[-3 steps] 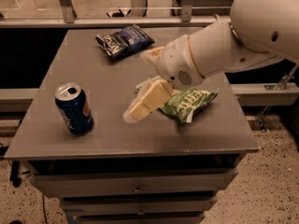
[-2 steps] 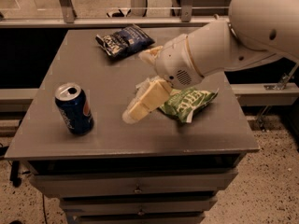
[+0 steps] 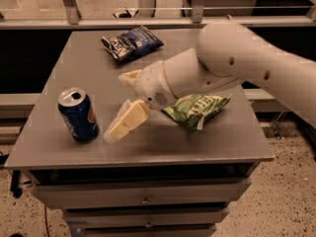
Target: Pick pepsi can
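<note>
The pepsi can [image 3: 78, 115] is dark blue with a silver top and stands upright near the front left of the grey table [image 3: 148, 152]. My gripper [image 3: 114, 107] is just right of the can, low over the table and not touching it. Its cream fingers [image 3: 124, 124] are spread open and point left toward the can, with nothing between them. The white arm reaches in from the right.
A green snack bag [image 3: 197, 108] lies under the arm at the right of the table. A crinkled dark blue snack bag [image 3: 132, 42] lies at the back. Drawers [image 3: 143, 197] sit below the table's front edge. A rail runs behind the table.
My gripper has moved left and slightly down, closer to the can. The can and both bags have not moved.
</note>
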Available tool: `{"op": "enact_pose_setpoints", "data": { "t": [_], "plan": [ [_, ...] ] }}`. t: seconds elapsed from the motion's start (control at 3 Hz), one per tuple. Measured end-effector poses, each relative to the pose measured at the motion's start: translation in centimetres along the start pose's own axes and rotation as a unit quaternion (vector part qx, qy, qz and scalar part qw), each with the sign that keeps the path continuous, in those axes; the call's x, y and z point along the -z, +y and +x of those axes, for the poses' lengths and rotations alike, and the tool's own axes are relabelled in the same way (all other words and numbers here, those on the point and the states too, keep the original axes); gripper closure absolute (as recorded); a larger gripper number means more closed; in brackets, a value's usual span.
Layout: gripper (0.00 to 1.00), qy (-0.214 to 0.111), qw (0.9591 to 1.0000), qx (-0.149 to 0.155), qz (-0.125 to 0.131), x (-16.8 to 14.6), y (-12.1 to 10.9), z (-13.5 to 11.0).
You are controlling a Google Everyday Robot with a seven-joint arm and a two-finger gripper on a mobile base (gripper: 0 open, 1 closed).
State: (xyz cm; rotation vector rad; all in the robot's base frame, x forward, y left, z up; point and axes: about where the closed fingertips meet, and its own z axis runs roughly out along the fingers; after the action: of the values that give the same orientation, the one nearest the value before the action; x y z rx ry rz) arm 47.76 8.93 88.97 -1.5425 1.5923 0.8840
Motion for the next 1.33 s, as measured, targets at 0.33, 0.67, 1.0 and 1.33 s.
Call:
{"op": "enact_pose_setpoints", "data": {
  "t": [0.33, 0.67, 1.0, 1.33],
  "plan": [
    [0.0, -0.028, 0.999, -0.004, -0.033, -4.0, 0.0, 0.3],
    [0.0, -0.054, 0.9972, -0.002, -0.052, -6.6, 0.3, -0.1],
    [0.18, -0.084, 0.9948, 0.007, -0.058, -8.0, 0.8, -1.2],
    [0.41, -0.101, 0.9932, 0.014, -0.056, -8.3, 1.2, -1.8]
  ]
}}
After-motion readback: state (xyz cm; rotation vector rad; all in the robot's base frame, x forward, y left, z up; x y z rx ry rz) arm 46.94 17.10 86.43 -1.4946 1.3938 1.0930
